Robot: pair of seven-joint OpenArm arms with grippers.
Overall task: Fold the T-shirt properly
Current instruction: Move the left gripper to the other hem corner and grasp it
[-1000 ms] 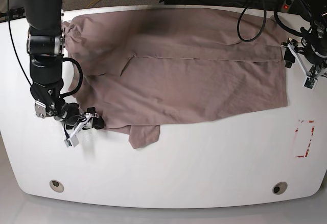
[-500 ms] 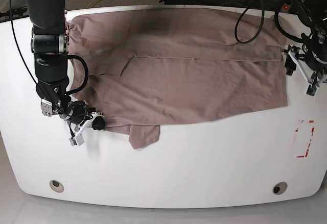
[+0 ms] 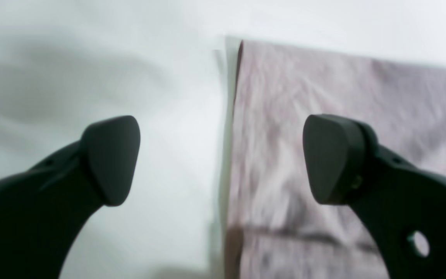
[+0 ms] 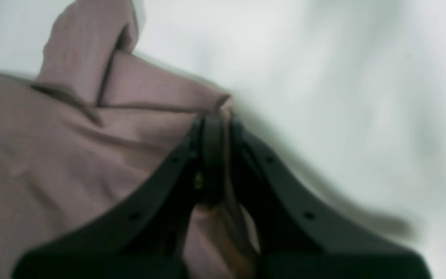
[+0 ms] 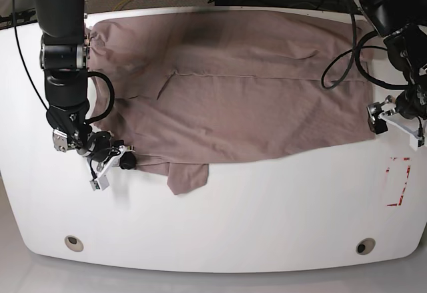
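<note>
The mauve-brown T-shirt lies spread flat across the white table, with a sleeve sticking out at its front edge. My right gripper is at the shirt's front left corner and shut on the cloth. In the right wrist view the gripper pinches a fold of the shirt. My left gripper sits at the shirt's right edge, open. In the left wrist view the gripper straddles the edge of the shirt, one finger over cloth and one over bare table.
A red-marked rectangle is on the table at the right, near the left gripper. Two round holes sit near the table's front edge. Black cables hang over the shirt's back right part.
My left arm has moved toward the front along the shirt's right edge, to its lower right corner. The right gripper has shifted only slightly and has closed on the cloth.
</note>
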